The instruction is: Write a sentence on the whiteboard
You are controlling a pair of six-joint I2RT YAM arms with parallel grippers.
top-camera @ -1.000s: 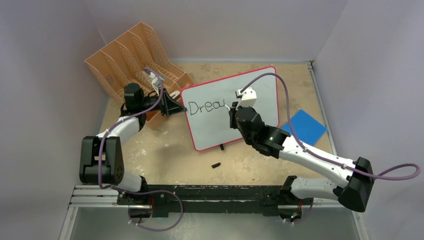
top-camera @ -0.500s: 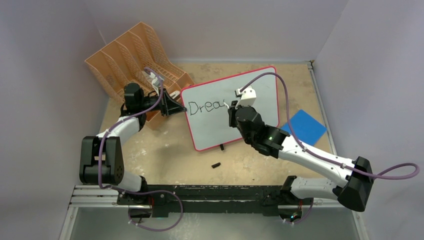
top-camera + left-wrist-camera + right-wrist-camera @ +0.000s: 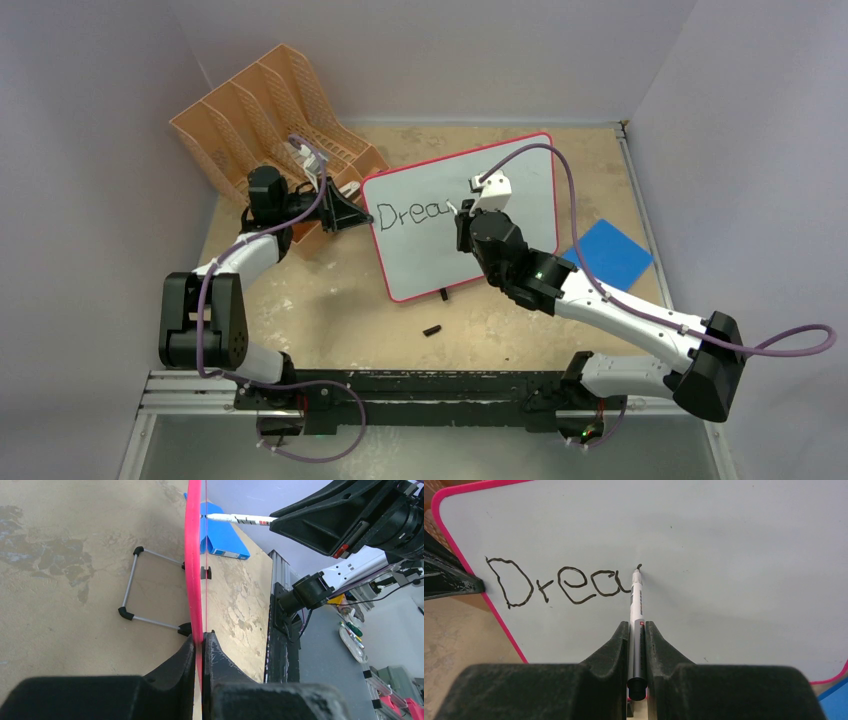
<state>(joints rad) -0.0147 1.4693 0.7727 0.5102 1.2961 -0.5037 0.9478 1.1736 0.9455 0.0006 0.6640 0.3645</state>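
The whiteboard [image 3: 420, 262] stands tilted on the table, white with a red-pink frame [image 3: 192, 555]. My left gripper [image 3: 201, 637] is shut on its left edge [image 3: 362, 216]. The sentence [image 3: 559, 582] reads "Drea" in black, with a short new stroke starting just after the "a". My right gripper [image 3: 637, 627] is shut on a white and black marker [image 3: 636, 605]. The marker's tip touches the board [image 3: 734, 570] at that stroke. In the top view the right gripper [image 3: 465, 225] covers the end of the writing [image 3: 405, 214].
An orange file rack [image 3: 270, 110] stands behind the left arm. A blue pad [image 3: 608, 252] lies right of the board. A small black cap [image 3: 432, 329] lies on the table in front. The board's wire stand [image 3: 131, 585] sits behind it.
The right gripper has shifted slightly up the board with the marker, beginning a stroke after the "a". The left gripper and the board have not moved.
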